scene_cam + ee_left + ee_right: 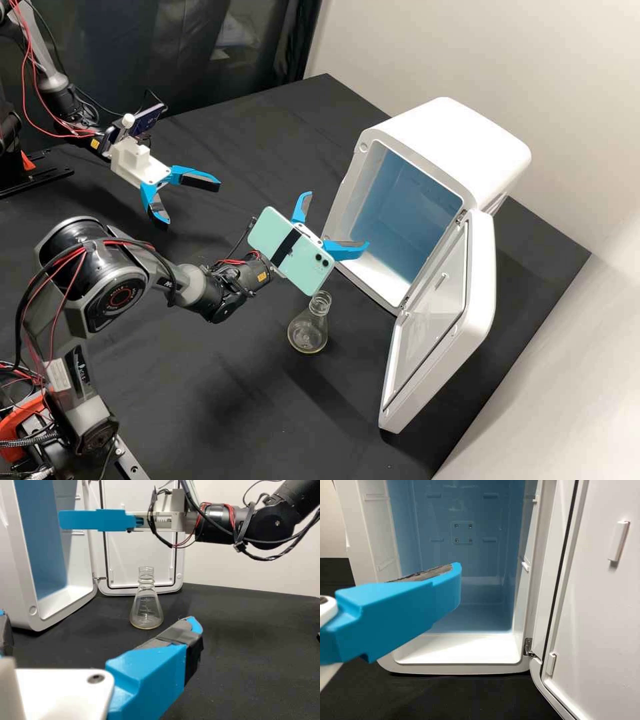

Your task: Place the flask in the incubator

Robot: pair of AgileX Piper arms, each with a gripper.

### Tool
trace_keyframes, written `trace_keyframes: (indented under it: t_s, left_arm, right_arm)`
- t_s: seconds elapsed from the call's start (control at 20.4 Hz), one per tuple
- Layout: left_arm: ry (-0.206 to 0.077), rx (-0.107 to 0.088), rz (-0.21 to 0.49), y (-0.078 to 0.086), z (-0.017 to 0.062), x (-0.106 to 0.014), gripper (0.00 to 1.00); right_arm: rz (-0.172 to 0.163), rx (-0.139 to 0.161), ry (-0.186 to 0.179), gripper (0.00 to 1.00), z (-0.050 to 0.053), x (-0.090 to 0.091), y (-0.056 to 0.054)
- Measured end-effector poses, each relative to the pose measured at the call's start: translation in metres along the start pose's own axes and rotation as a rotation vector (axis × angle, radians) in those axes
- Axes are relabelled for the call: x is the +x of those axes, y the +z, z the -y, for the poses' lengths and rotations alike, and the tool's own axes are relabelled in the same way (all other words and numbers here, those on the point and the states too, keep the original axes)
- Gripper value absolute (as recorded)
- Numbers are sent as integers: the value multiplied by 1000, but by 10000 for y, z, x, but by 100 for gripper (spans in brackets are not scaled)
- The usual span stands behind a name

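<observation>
A clear glass flask stands upright on the black bench, just in front of the white incubator. The incubator's door is swung open and shows a blue inside with nothing in it. My right gripper hangs open above the flask, at the incubator's mouth, with nothing between its fingers. My left gripper is open too, farther back on the left, apart from the flask. From the left wrist the flask sits beyond my left gripper, under a finger of the right gripper.
A mint-green phone is strapped to the right wrist. The open door juts toward the bench's near right edge. Bare bench lies left of the flask. Red cables hang at the far left.
</observation>
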Motion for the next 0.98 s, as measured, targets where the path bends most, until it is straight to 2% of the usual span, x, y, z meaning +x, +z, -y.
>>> trace_keyframes:
  t_s: [0.39,0.44,0.54,0.64,0.79,0.98]
  left_arm:
    - [5,-3,-19,-49,-12,-20,100]
    - [7,-1,-18,-46,-19,-22,100]
    - [11,3,-15,-39,-31,-25,100]
    - [16,10,-9,-26,-49,-31,100]
    - [34,20,-4,-8,-89,-44,100]
    - [43,22,0,0,-105,-47,100]
  right_arm:
    - [0,9,0,100,0,0,0]
    - [-10,13,8,100,-8,-19,12]
    - [-39,19,25,100,-28,-109,83]
    - [-40,21,38,100,-46,-227,200]
    - [0,33,22,100,-32,-439,406]
    - [61,26,-38,100,45,-638,564]
